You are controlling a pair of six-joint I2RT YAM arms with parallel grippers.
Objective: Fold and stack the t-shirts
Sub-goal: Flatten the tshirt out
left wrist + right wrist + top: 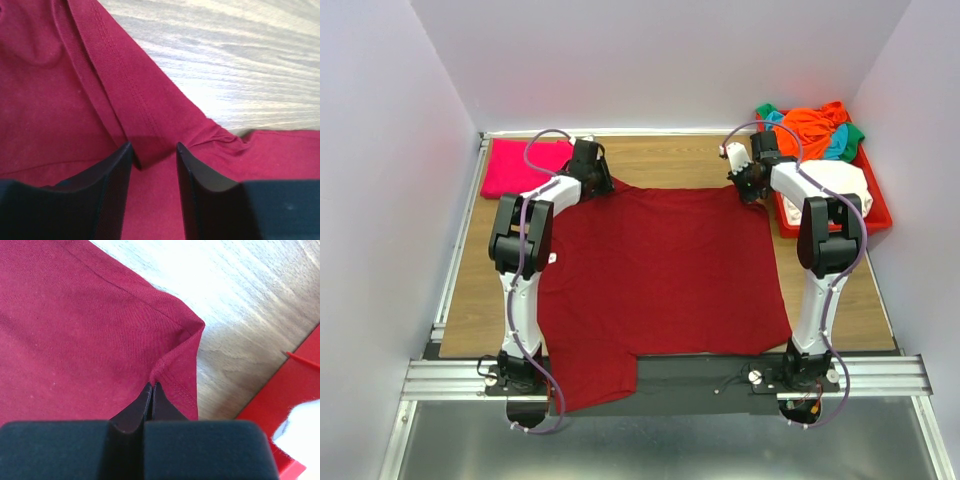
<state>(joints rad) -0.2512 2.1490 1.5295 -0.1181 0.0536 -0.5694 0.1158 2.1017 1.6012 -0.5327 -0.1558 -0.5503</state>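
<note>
A large maroon t-shirt lies spread flat on the wooden table, one sleeve hanging over the near edge. My left gripper is at its far left corner. There its jaws stand apart, straddling a raised fold of the stitched hem. My right gripper is at the far right corner, and its fingertips are shut on a pucker of the maroon hem. A folded magenta-pink t-shirt lies at the far left of the table.
A red plastic tray stands at the far right, holding a heap of orange, teal and green shirts and a white one. Its edge lies close to my right gripper. White walls enclose the table on three sides.
</note>
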